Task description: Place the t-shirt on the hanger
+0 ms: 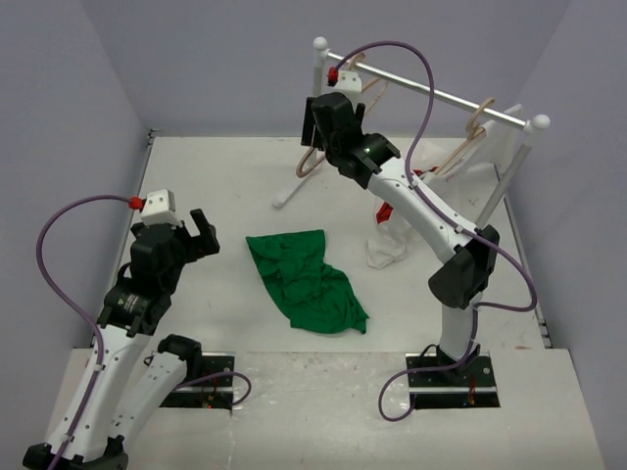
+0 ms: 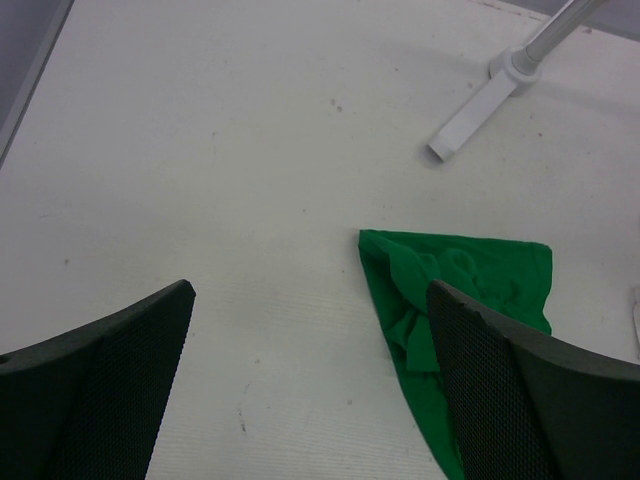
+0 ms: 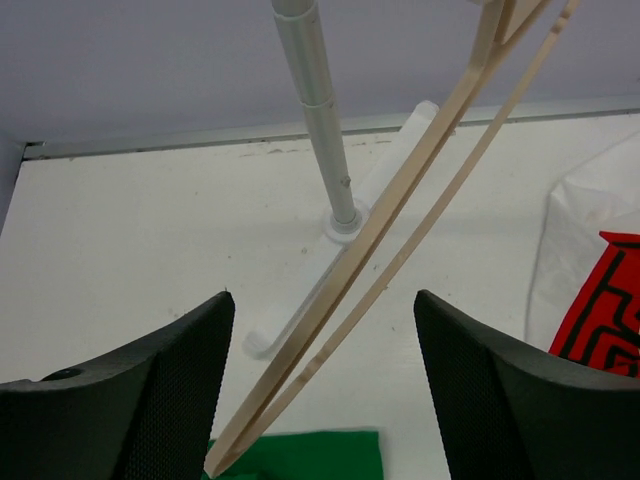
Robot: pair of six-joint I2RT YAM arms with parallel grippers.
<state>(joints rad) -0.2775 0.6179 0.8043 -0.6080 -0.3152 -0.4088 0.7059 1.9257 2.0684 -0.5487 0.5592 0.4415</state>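
Observation:
The green t-shirt [image 1: 304,279] lies crumpled on the white table between the arms; it also shows in the left wrist view [image 2: 470,280] and the right wrist view [image 3: 310,455]. The light wooden hanger [image 1: 309,164] hangs at the left end of the rack's rod. In the right wrist view the hanger [image 3: 313,321] slants between the fingers of my right gripper [image 3: 322,300], which stands open around it without touching. My right gripper [image 1: 315,132] is up by the rack post. My left gripper [image 1: 206,235] hovers wide open and holding nothing, left of the shirt [image 2: 308,290].
The white clothes rack has a metal rod [image 1: 421,88], a post [image 3: 320,120] and a foot on the table [image 2: 470,120]. A second hanger [image 1: 477,122] hangs near the rod's right end. A white garment with a red print [image 1: 390,240] lies under my right arm.

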